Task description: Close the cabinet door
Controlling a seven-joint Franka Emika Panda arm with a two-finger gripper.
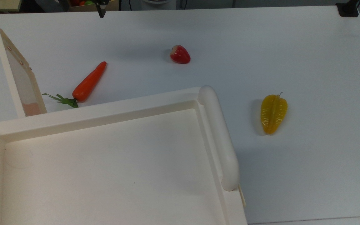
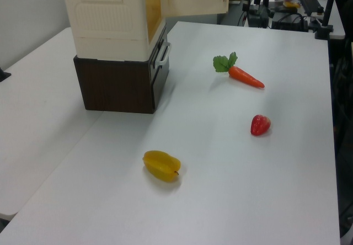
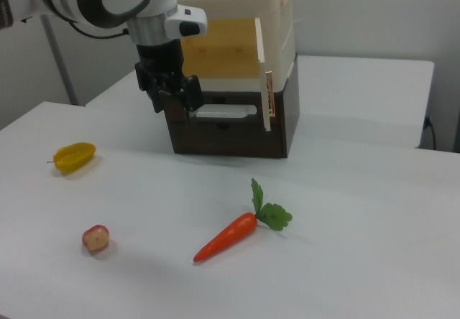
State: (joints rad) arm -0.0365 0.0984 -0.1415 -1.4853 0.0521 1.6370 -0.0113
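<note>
The thin cream cabinet door (image 1: pixel 19 73) with its pinkish inset face stands swung wide open from the large cream-white boxy cabinet (image 1: pixel 111 162), which sits on a dark brown base (image 3: pixel 230 128) on the white table (image 1: pixel 292 56); in the right view the door juts out edge-on at the cabinet's front. The black two-finger claw (image 3: pixel 175 98) hangs in the right view before the cabinet's open front, left of the door, holding nothing, though I cannot tell how far its fingers are parted. An orange toy carrot (image 1: pixel 89 82) with green leaves, a red toy strawberry (image 1: pixel 180 54) and a yellow toy starfruit (image 1: pixel 273 114) lie well apart on the table.
</note>
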